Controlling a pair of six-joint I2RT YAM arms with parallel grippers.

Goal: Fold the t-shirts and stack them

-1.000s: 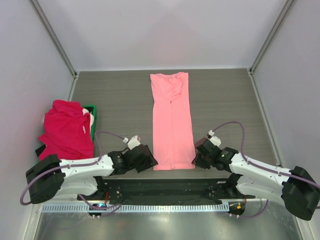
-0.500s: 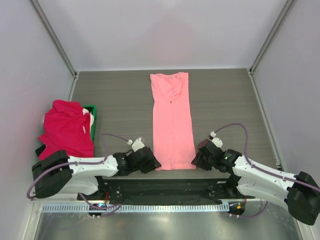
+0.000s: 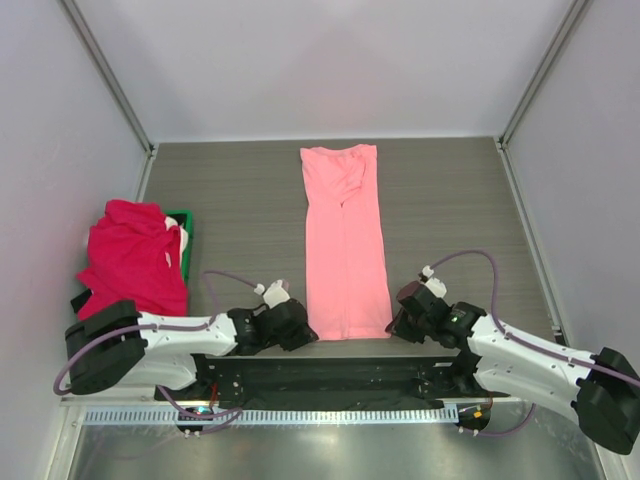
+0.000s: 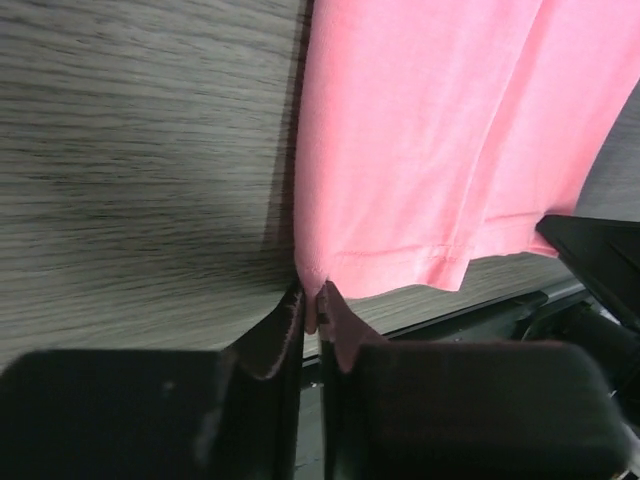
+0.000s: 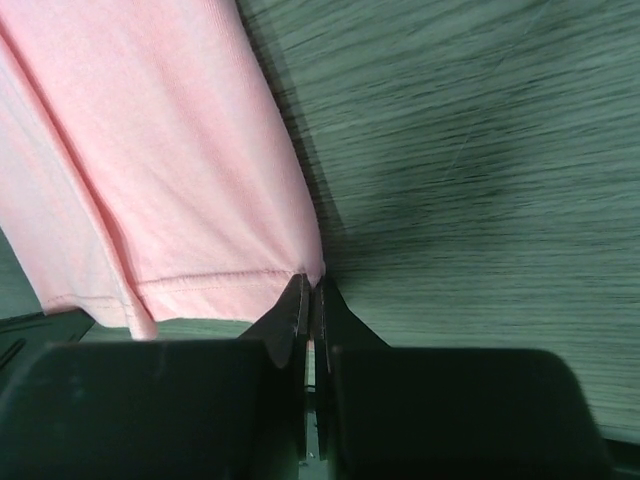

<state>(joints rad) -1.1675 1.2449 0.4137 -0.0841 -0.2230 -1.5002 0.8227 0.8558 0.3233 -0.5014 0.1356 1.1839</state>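
Since the left arm edged inward, the left gripper [image 4: 312, 300] and right gripper [image 5: 311, 290] now pinch the near hem corners of the pink shirt [image 3: 345, 250] — lying lengthwise on the worktop [image 3: 230, 200] — ready to fold.

One pink t-shirt [image 3: 345, 250], one red heap [image 3: 130, 262], one tray [image 3: 185, 217], two grippers [image 3: 303, 333] [image 3: 397, 325].

Green tray [image 3: 186, 216], far L, mostly under red tees [image 3: 130, 260].

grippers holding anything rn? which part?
Both hold the pink t-shirt. The left gripper pinches its near hem corner on the left side, and the right gripper appears to pinch the near hem corner on the right.
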